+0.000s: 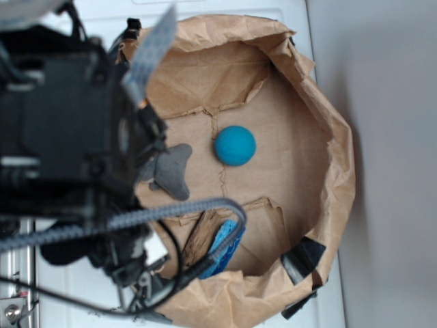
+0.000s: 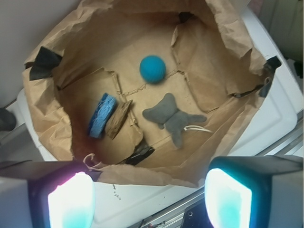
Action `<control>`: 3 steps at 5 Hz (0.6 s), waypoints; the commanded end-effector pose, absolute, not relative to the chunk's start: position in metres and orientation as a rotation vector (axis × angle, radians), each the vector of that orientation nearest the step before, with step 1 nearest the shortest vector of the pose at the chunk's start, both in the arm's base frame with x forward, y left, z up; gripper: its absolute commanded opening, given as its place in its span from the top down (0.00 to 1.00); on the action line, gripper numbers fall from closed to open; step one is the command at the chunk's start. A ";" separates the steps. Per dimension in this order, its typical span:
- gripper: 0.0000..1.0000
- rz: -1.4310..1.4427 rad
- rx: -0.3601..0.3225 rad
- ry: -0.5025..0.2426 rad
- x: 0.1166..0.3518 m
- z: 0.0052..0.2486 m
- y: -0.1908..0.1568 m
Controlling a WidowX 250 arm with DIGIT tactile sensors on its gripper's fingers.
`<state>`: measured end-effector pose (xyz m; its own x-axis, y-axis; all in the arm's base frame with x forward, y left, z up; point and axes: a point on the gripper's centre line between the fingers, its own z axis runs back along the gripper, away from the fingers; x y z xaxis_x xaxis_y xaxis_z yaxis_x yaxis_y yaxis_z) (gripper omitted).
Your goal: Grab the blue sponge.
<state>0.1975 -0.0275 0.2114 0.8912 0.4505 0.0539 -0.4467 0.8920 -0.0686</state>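
The blue sponge [image 1: 224, 247], a thin bright-blue porous slab with a rippled edge, stands on its long edge in the exterior view, beside a piece of brown wood in the crumpled brown paper bag [image 1: 321, 102] that holds everything. Taking the round teal ball [image 1: 235, 145] as landmark, the sponge sits well below it and slightly to its left, near the bag's lower rim. A grey plush toy [image 1: 172, 171] lies just to the left of the ball. The black robot arm fills the left of this view with a braided cable crossing in front of the sponge, and the hand itself cannot be made out here.

In the wrist view the sponge [image 2: 101, 115] lies down-left of the teal ball [image 2: 152, 69], next to a piece of brown wood on its right side. The grey toy [image 2: 172, 116] rests below the ball. The bag [image 2: 42, 104] stands on a white bench [image 2: 280, 109]. The hand [image 2: 149, 199] shows only its two pale fingertips at the bottom edge, set wide apart with nothing between them, so it is spread and empty. The sponge is well apart from it, up and left of its centre, so the hand probably needs to travel forward, leftward and down into the bag.
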 end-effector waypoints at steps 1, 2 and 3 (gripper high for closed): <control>0.00 0.475 -0.070 -0.117 0.203 0.224 -0.021; 0.00 0.476 -0.065 -0.137 0.209 0.201 -0.027; 0.00 0.477 -0.005 -0.119 0.224 0.177 -0.032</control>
